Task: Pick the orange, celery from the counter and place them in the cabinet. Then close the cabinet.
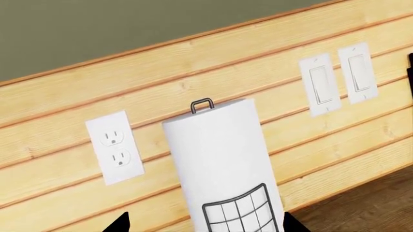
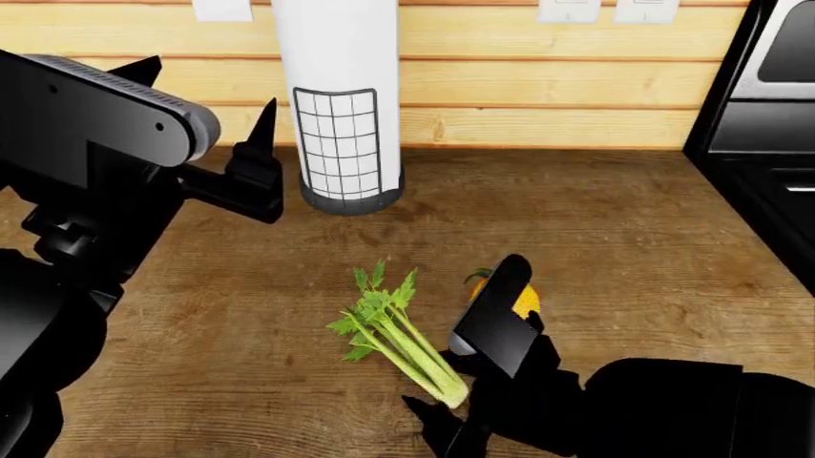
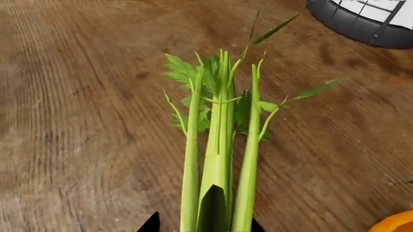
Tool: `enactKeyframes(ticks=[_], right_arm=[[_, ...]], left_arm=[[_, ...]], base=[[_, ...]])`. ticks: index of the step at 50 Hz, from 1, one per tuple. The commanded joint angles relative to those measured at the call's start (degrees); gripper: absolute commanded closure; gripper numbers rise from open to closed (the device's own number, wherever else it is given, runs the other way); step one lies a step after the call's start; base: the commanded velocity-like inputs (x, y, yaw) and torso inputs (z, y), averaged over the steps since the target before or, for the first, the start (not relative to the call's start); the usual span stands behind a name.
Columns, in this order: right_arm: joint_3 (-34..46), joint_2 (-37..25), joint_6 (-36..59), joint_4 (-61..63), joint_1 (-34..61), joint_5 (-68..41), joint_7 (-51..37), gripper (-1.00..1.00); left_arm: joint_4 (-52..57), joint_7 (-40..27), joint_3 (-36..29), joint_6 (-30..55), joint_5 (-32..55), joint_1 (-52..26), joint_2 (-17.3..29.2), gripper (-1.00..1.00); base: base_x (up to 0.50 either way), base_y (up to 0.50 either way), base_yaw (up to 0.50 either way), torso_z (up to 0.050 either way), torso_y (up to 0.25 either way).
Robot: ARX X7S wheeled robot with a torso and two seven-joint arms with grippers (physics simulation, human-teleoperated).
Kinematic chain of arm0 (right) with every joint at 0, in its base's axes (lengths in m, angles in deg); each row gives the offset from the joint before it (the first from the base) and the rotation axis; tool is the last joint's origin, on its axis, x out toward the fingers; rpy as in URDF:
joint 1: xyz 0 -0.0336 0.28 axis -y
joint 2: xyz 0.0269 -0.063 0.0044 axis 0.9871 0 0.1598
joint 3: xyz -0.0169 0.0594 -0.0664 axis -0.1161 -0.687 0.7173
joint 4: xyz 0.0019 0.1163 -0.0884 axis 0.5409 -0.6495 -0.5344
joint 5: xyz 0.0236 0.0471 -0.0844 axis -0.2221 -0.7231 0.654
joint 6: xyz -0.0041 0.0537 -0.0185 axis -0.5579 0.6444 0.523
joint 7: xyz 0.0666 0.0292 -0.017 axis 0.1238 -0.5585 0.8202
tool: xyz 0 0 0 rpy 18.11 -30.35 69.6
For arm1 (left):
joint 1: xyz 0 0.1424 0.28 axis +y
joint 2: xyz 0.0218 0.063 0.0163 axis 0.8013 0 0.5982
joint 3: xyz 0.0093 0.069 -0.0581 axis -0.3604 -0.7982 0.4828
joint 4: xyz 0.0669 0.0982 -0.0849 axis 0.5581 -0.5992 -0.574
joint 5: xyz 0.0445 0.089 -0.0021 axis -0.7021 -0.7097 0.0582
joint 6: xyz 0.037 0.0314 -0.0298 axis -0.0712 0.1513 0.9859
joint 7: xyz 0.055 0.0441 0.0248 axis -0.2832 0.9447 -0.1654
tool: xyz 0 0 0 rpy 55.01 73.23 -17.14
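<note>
Low over the counter (image 2: 229, 324), right gripper (image 2: 465, 396) sits at the celery (image 2: 401, 334) base, stalk ends between its dark fingertips in the wrist view; whether the jaws have clamped I cannot tell. Risk: thin round stalks may splay or roll out on lift. Orange (image 2: 522, 298) lies just beside that arm (could get nudged and roll). Left gripper (image 2: 261, 167) hangs open near the paper towel roll (image 2: 338, 95), well apart.
</note>
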Motion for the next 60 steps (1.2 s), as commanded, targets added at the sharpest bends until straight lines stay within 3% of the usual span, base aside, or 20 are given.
enactKeyframes(ticks=[1, 12, 21, 29, 42, 51, 60], right_arm=[[3.64, -0.49, 0.70, -1.68, -0.70, 4.19, -1.56, 1.00], [-1.29, -1.09, 3.24, 1.78, 0.90, -1.30, -4.95, 1.00], [-11.37, -1.83, 6.99, 6.75, 4.41, -15.22, -13.03, 1.00], [-17.55, -3.78, 4.63, 8.87, 7.64, -30.48, -21.04, 1.00], [-24.42, -9.64, -4.69, 11.23, 14.64, -44.42, -33.59, 1.00], [-29.04, -12.28, -10.51, 12.25, 20.11, -47.61, -39.97, 1.00], [-33.47, -12.04, -14.05, 13.65, 24.16, -44.18, -43.58, 1.00]], left_arm=[[-0.07, -0.21, -0.09, -0.40, 0.15, 0.40, 0.23, -1.00], [-0.07, -0.48, -0.34, -0.44, 0.34, 0.53, 0.42, -1.00], [-0.34, -0.70, 0.40, -0.77, 0.34, 0.79, 0.91, -1.00], [-0.32, -0.95, 1.06, -0.98, 0.47, 1.29, 1.06, -1.00], [-0.48, -1.14, 1.95, -2.53, 0.49, 3.34, 1.16, -1.00], [-0.68, -1.19, 2.35, -3.10, 0.65, 4.00, 1.24, -1.00], [-0.69, -1.30, 1.82, -3.77, 0.60, 4.93, 1.32, -1.00]], base=[[0.00, 0.00, 0.00, 0.000, 0.000], [0.00, 0.00, 0.00, 0.000, 0.000], [0.00, 0.00, 0.00, 0.000, 0.000], [0.00, 0.00, 0.00, 0.000, 0.000], [0.00, 0.00, 0.00, 0.000, 0.000], [0.00, 0.00, 0.00, 0.000, 0.000], [0.00, 0.00, 0.00, 0.000, 0.000]])
